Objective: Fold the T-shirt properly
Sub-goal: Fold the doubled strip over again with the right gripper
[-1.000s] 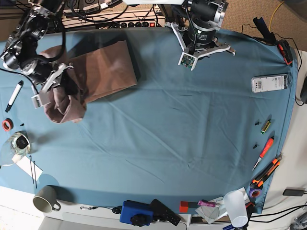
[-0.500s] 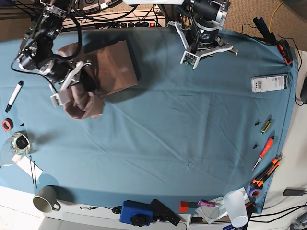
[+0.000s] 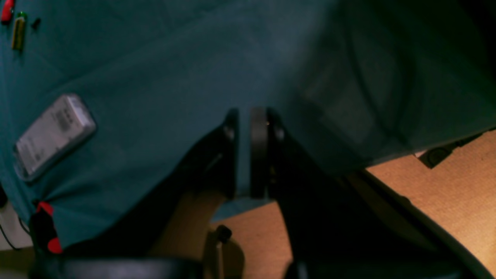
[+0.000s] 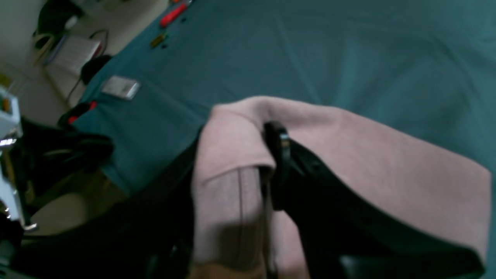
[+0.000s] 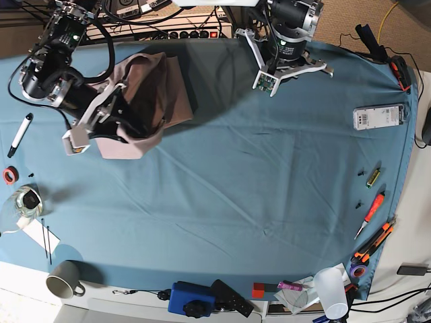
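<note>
The dusty-pink T-shirt (image 5: 151, 87) lies bunched and partly folded at the table's far left corner, on the blue-teal cloth (image 5: 256, 182). My right gripper (image 5: 126, 118) is in the shirt's near edge. In the right wrist view a rolled fold of the T-shirt (image 4: 348, 155) fills the gap between its fingers (image 4: 279, 155), which stand apart, so the right gripper (image 4: 232, 170) is open. My left gripper (image 3: 245, 116) hangs over bare cloth near the table's far edge. It is shut and holds nothing. The left arm (image 5: 289, 33) is well right of the shirt.
A grey device (image 5: 378, 116) lies at the right edge, with screwdrivers and small tools (image 5: 372, 215) nearer the front. A marker (image 5: 20, 134) and tape lie at the left, and a mug (image 5: 64, 279), blue box (image 5: 192, 298) and plastic cup (image 5: 332, 291) along the front.
My right arm has carried the shirt's fold rightward and back over the folded part, and its jaws have parted. The left arm has stayed put, still shut.
</note>
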